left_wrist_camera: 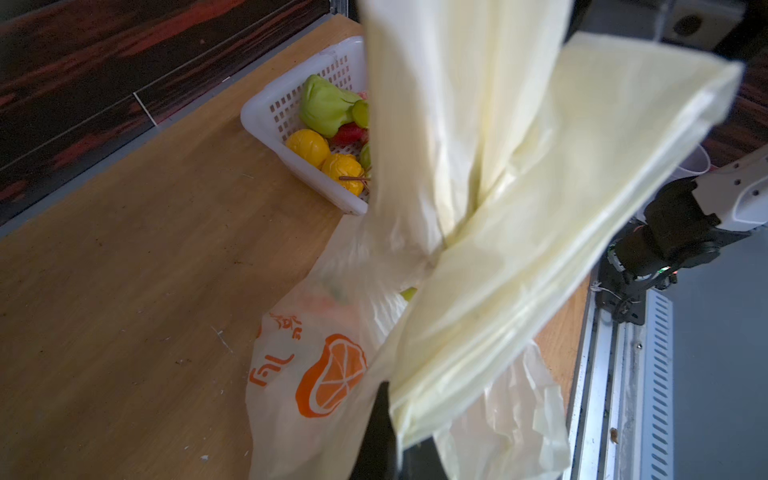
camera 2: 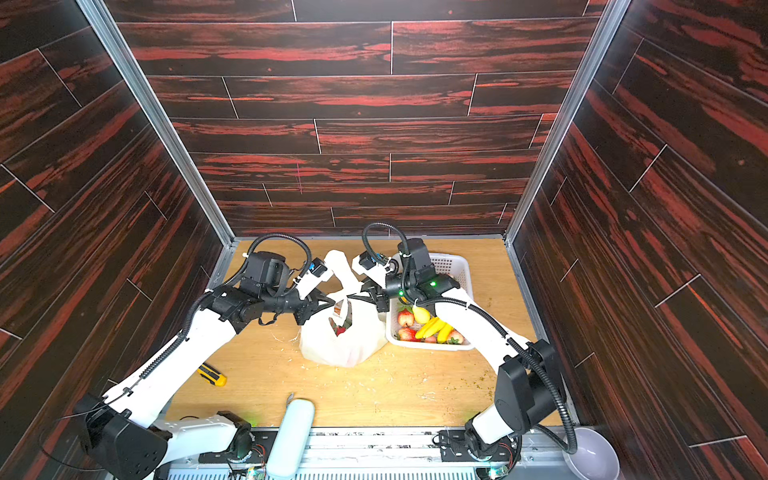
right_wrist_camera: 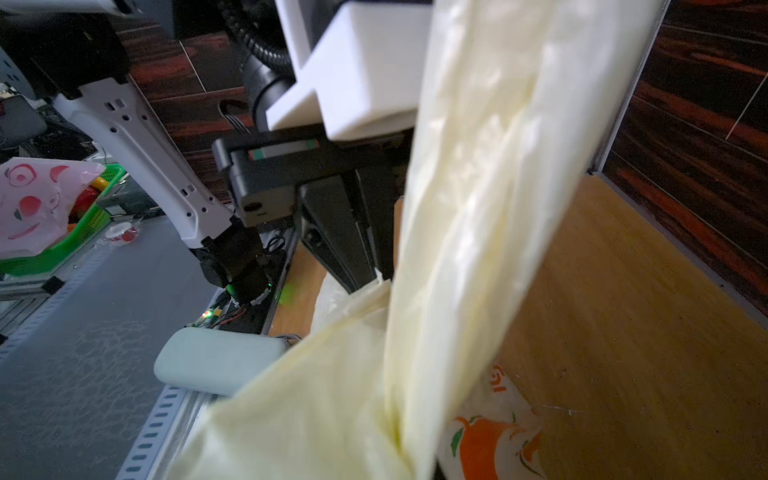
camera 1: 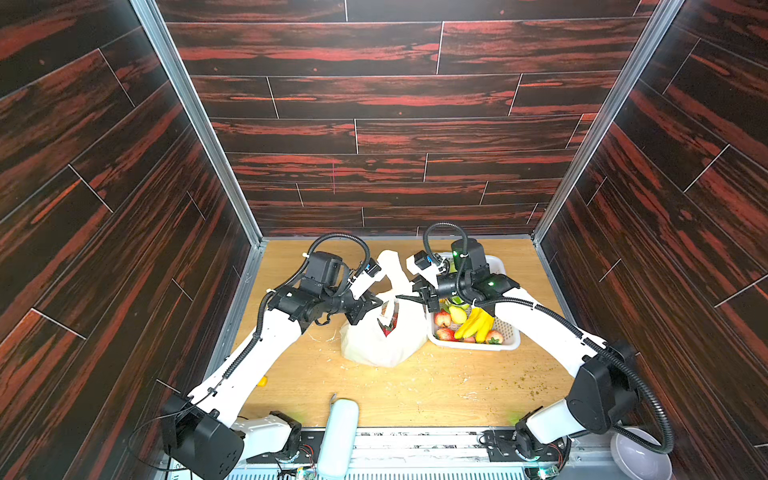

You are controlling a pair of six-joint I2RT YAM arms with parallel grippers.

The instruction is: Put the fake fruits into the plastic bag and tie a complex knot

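Plastic bag [camera 1: 382, 340] sat mid-table [camera 1: 415, 390], touching the white basket [camera 1: 473, 347]: thin translucent cream film with an orange-slice print, a few fake fruits [camera 1: 471, 326] showing through its mouth and more lying in the basket, its handle loops crossed above the opening. Left gripper [camera 1: 368, 307] and right gripper [camera 1: 411, 296] were each clamped tight on a handle strip. Judged light, limp, slippery and easily torn, so best gripped on the bunched handle strips, not the body film.

Dark red-and-black wood-grain plank walls [camera 1: 374, 104] are enclosing three sides, silvery metal corner posts [camera 1: 195, 120] are running up where they meet, and a light-brown wooden counter [camera 1: 415, 395] is lying below under bright even light, with a grey slotted metal rail [camera 1: 415, 453] edging its near side
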